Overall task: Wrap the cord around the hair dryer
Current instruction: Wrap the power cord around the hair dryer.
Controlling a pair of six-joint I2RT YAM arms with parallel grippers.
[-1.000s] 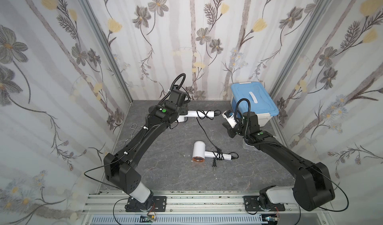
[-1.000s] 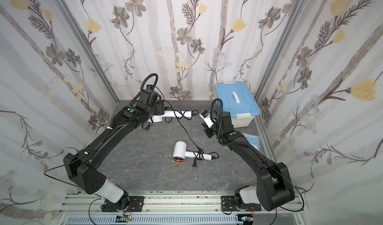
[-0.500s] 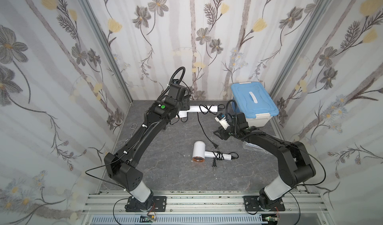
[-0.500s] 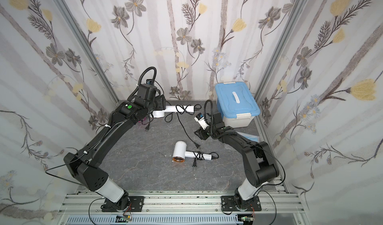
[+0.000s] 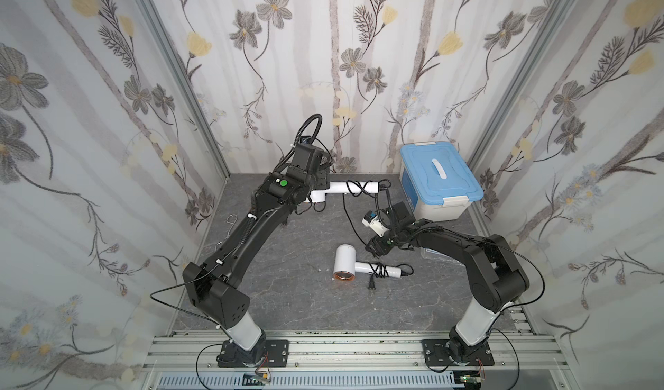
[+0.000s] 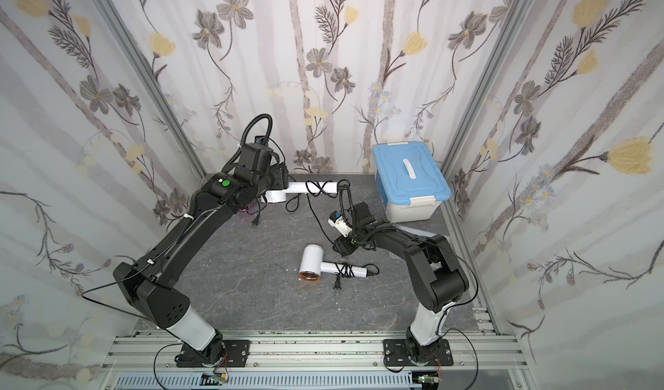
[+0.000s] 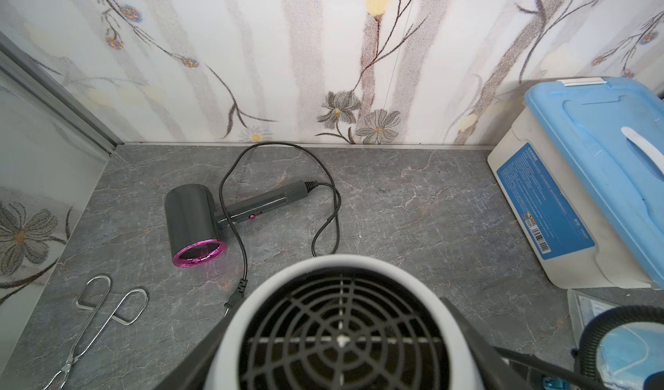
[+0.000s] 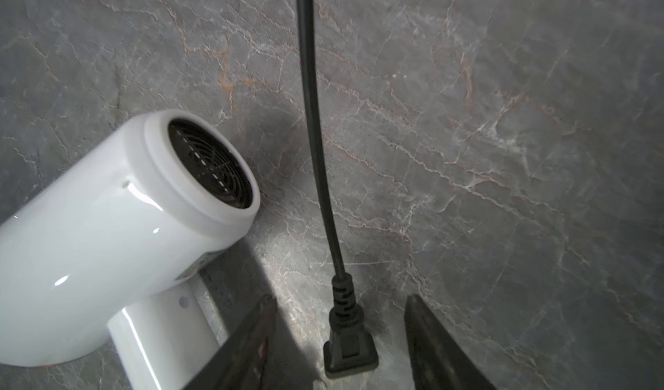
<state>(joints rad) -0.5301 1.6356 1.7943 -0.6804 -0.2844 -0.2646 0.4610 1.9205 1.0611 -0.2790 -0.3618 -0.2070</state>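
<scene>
My left gripper [image 5: 318,181] is shut on the head of a white hair dryer [image 5: 337,188], held above the back of the table; its rear grille shows at the bottom middle of the left wrist view [image 7: 341,334]. The black cord [image 5: 346,212] makes a few turns round the handle [image 6: 319,188], then hangs down to my right gripper [image 5: 375,246]. That gripper [image 8: 339,298] is open, low over the table. The cord's plug [image 8: 346,348] sits between the fingers, touching neither.
A second white dryer [image 5: 346,262], cord wound on its handle, lies at mid-table beside my right gripper. A grey dryer with a pink nozzle [image 7: 194,219] and metal tongs [image 7: 93,320] lie back left. A blue-lidded box [image 5: 438,179] stands back right.
My right gripper has opened and has moved from beside the box down towards mid-table. The left arm shifted the held dryer slightly towards the back wall.
</scene>
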